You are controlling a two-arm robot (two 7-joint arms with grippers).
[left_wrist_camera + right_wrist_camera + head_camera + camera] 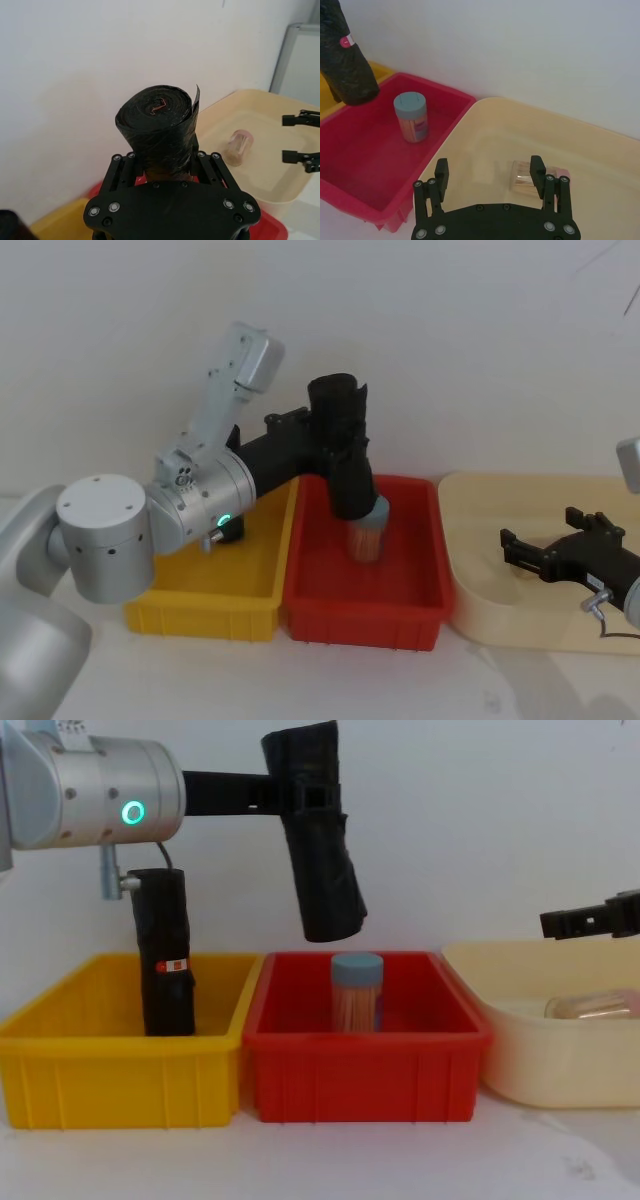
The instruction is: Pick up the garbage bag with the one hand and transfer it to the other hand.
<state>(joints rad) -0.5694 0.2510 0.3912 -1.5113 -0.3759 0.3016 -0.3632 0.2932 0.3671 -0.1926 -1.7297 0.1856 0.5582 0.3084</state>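
1. At the left of the chest view, a yellow bin held a black roll with a red sticker, standing upright.
2. At upper centre, the green-lit left gripper was clamped across the upper part of the garbage bag.
3. The bag hung in the air, tilted, with its lower end above the red bin. It touched nothing below.
4. A blue-lidded jar stood in the red bin under the bag.
5. At the right, the right gripper hovered with its fingers spread over the cream tray, well apart from the bag.
6. The roll looked light, slightly squashy and slick, with a loose outer flap at its top.
7. The best hold was probably squarely across the free lower half, away from that flap.
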